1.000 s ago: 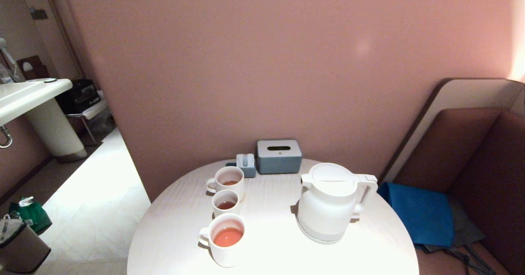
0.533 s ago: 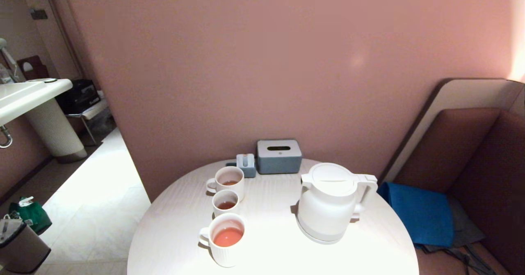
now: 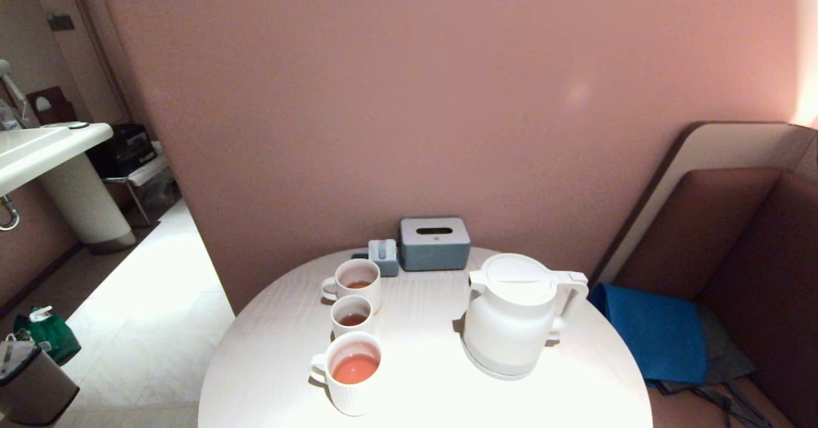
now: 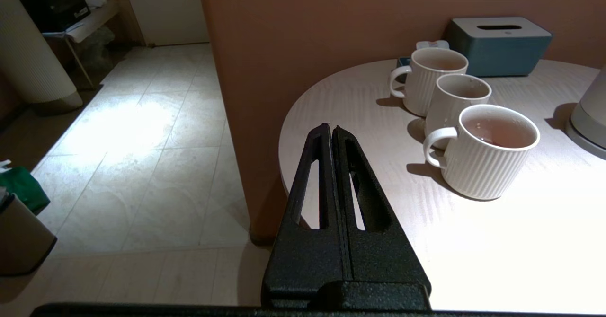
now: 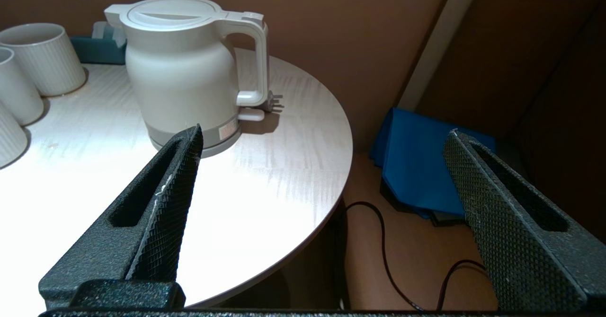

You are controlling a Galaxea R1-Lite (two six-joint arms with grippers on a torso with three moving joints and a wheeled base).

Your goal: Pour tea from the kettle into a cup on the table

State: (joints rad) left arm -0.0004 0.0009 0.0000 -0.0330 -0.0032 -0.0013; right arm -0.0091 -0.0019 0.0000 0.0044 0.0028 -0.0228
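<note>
The white kettle [image 3: 514, 313] [image 5: 184, 68] stands upright on its round base on the right half of the round pale table [image 3: 422, 377], lid down, handle to the right. Three ribbed white cups line up left of it: the nearest cup [image 3: 351, 372] [image 4: 490, 151] holds orange-red tea [image 3: 355, 368], and the middle cup [image 3: 352, 315] and far cup [image 3: 358, 282] hold a little brownish tea. Neither arm shows in the head view. My left gripper [image 4: 330, 128] is shut and empty near the table's left edge. Off the table's near right edge, my right gripper [image 5: 324, 135] hangs open, short of the kettle.
A grey-blue tissue box [image 3: 434, 243] and a small holder [image 3: 383, 257] sit at the table's back by the pink wall. A blue cushion [image 3: 652, 329] lies on the bench to the right, with a black cable [image 5: 378, 232] on the seat. A washbasin [image 3: 45, 147] stands far left.
</note>
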